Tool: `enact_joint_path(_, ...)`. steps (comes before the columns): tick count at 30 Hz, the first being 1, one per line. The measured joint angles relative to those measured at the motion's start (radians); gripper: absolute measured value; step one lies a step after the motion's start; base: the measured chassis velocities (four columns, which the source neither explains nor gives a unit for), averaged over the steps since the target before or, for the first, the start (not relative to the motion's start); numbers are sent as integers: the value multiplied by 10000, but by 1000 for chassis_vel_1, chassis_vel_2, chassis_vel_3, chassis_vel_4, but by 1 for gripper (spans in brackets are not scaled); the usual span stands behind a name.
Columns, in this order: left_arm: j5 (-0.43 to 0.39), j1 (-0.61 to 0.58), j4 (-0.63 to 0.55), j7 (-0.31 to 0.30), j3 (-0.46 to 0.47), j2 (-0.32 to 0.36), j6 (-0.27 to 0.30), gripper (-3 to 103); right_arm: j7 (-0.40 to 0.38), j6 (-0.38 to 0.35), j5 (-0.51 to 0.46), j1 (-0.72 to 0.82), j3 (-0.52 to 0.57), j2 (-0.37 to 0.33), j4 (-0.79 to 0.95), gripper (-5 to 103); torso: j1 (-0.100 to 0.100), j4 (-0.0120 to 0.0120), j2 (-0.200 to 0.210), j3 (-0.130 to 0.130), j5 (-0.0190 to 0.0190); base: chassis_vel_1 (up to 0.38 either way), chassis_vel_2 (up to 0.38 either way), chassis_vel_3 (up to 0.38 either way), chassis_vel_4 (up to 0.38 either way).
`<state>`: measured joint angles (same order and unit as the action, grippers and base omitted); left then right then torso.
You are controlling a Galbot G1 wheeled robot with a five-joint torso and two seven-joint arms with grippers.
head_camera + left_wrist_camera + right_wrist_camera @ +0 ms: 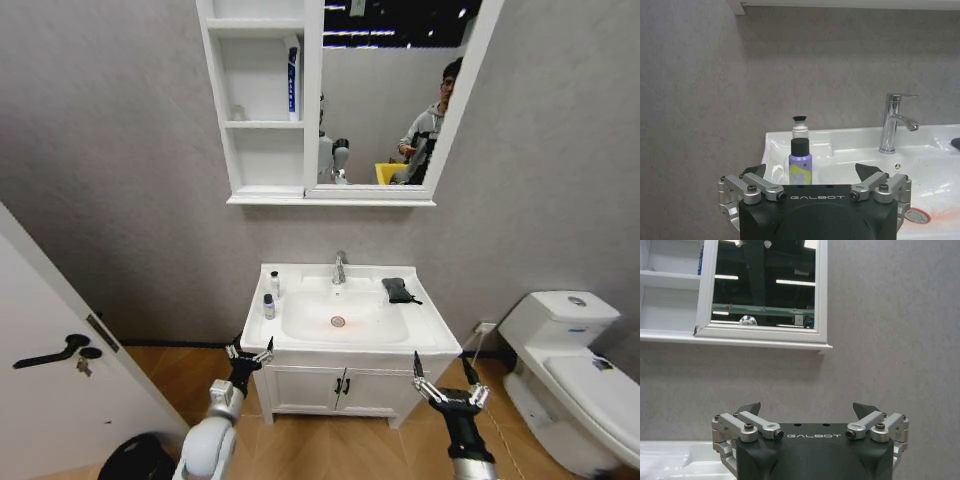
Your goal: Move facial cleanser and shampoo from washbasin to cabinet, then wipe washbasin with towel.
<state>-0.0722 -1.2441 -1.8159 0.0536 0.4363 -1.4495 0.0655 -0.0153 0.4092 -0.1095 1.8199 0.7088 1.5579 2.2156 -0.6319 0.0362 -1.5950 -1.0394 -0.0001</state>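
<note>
Bottles first: purple bottle at 12 o'clock from my wide-open left gripper, probably light and slick, so grab mid-body. Right gripper open, idle.

Both arms are raised forward, left hand and right hand spread wide

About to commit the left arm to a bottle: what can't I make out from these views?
- Head view: labels on the two bottles at the washbasin's left edge, too small.
- Left wrist view: the white bottle is partly hidden behind the purple bottle, whose base the left gripper covers.
- Cabinet: top cut off.
</note>
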Motion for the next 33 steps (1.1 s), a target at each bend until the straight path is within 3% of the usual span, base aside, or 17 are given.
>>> enact_joint_path(5,-104,48,40,32,86,4,-15,98,-230,212,179,-361,158,80,-21,100,1,5,0,0,1,0,0,0,0)
enact_joint_path(10,-30,-155,-35,144,140,43,-119,98,-189,-205,-105,-476,122,81,47,100,7,4,-1,1,1,0,0,0,0)
enact_joint_path(18,-35,-402,-364,175,277,105,-132,98,-198,-249,-107,-557,-59,204,-98,100,9,3,-2,3,1,-23,29,31,-33)
enact_joint_path(33,177,-388,-154,181,214,10,-134,98,35,0,-282,-480,-172,108,-286,100,-9,4,3,-1,3,-167,174,182,-183)
